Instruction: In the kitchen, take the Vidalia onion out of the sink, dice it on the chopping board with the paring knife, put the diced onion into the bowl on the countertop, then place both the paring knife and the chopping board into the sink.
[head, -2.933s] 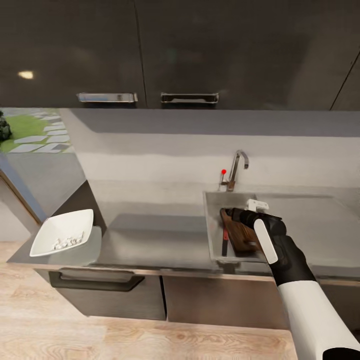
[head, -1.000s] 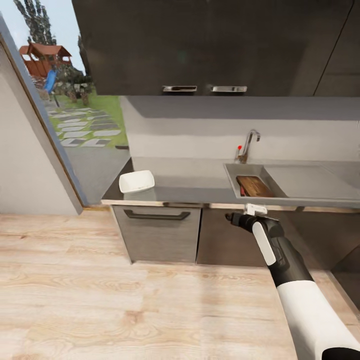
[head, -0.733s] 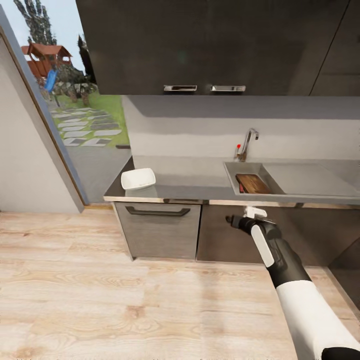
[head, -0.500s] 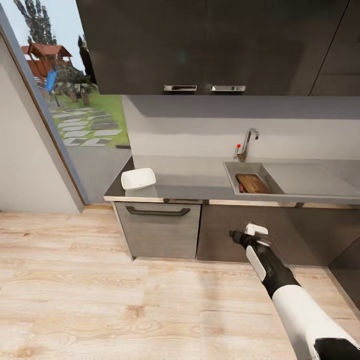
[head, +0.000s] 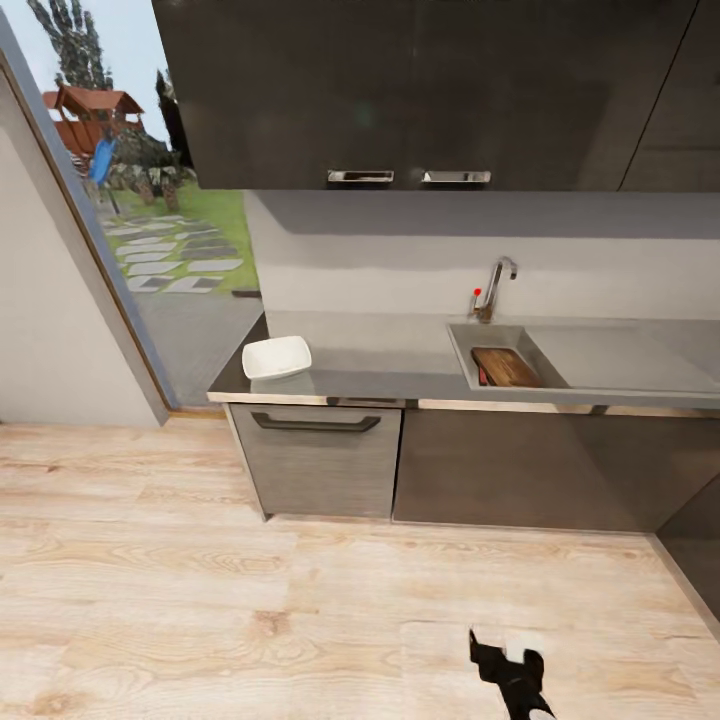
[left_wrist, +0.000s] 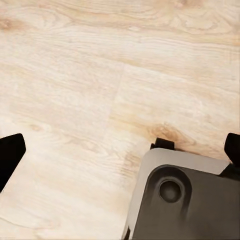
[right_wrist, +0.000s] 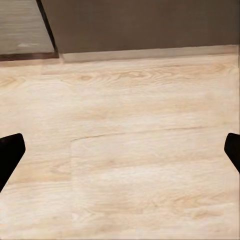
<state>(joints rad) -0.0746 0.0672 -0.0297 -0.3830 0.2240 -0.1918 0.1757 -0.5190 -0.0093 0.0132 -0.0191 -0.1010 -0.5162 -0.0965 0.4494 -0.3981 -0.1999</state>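
Nearest: right gripper (head: 512, 668) low at the near edge of the head view, dark, over pale wood plank floor (head: 200, 560). In the right wrist view its two black fingertips (right_wrist: 10, 152) sit at opposite edges, jaws spread wide, nothing between them but floorboards and the foot of the dark cabinets (right_wrist: 140, 25). Left gripper (left_wrist: 120, 155) likewise: jaws spread, empty, over the floor, with a grey part of the robot's base (left_wrist: 185, 200) below.

Middle ground: dark grey lower cabinets (head: 320, 460), one drawer front with a long dark handle. Above them the grey counter (head: 370, 365) with a thin metallic edge.

On the counter, far left end: white squarish bowl (head: 276, 358), contents too small to tell. To the right, well apart: steel sink (head: 465, 365) with drainboard (head: 620, 358). The chopping board (head: 505, 367) lies in the basin; a red sliver of the paring knife (head: 483, 377) shows just beside its left edge. Chrome tap (head: 497, 287) with red dot behind.

Far: grey wall, dark upper cabinets (head: 420, 90) with two metal handles. At left, an opening onto a garden (head: 150, 220).
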